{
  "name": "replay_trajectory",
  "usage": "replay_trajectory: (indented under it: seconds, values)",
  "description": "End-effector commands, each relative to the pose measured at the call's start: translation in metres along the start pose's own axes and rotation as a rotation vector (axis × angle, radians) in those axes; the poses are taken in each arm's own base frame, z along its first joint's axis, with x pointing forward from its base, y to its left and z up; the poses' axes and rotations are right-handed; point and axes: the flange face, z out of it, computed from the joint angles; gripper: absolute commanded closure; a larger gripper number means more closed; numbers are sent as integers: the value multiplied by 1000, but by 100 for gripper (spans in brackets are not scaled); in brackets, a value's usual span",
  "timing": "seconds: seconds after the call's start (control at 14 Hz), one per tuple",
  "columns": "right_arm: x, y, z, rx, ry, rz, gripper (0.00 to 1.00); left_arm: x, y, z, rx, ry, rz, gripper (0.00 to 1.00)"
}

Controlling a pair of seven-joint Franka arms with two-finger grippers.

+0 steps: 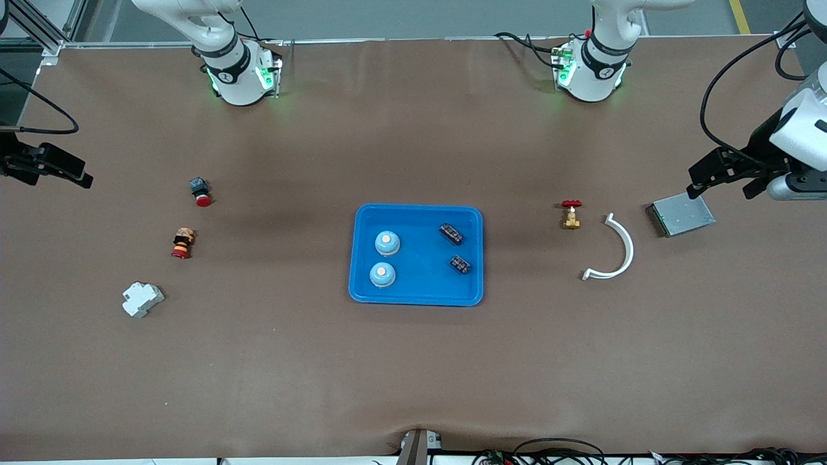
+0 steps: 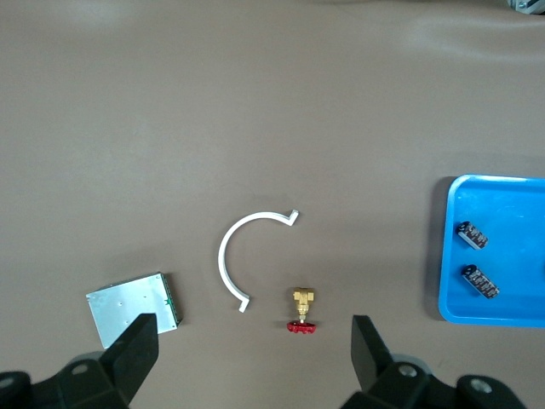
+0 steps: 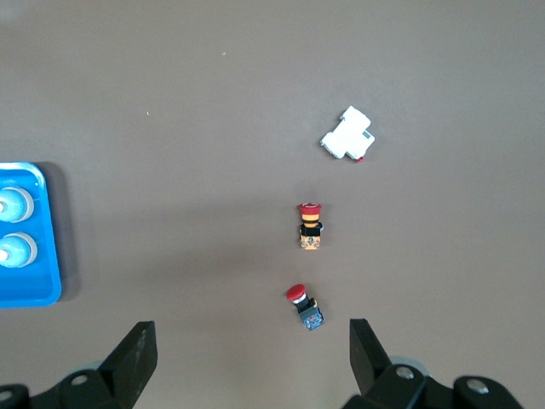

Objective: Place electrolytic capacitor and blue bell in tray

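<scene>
The blue tray point(image 1: 420, 300) lies mid-table. In it stand two blue bells point(image 1: 387, 242) point(image 1: 382, 274) on the side toward the right arm. Two small dark capacitors point(image 1: 451, 234) point(image 1: 459, 264) lie on the side toward the left arm. The left wrist view shows the tray point(image 2: 511, 311) with both capacitors point(image 2: 473, 235). In the right wrist view the tray's rim point(image 3: 34, 294) and the bells point(image 3: 13, 204) show. My left gripper point(image 1: 720, 187) point(image 2: 253, 341) hangs open and empty over the table by the grey plate. My right gripper point(image 1: 57, 181) point(image 3: 253, 341) hangs open and empty over the right arm's end.
Toward the left arm's end lie a brass valve with a red handle point(image 1: 571, 214), a white curved strip point(image 1: 617, 252) and a grey metal plate point(image 1: 681, 216). Toward the right arm's end lie two red push buttons point(image 1: 200, 191) point(image 1: 183, 243) and a white breaker point(image 1: 143, 299).
</scene>
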Motion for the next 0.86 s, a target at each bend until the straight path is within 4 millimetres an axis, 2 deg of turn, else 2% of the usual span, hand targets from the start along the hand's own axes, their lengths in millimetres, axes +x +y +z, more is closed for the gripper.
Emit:
replay_trajectory:
  seconds: [0.0,0.79]
  values:
    - [-8,-2,-11,0,27,13,0,0,-3,-3,-9,-7,8,0]
    - [-8,-3,-10,9,25,15,0,2,-2,-2,-8,-1,4,0]
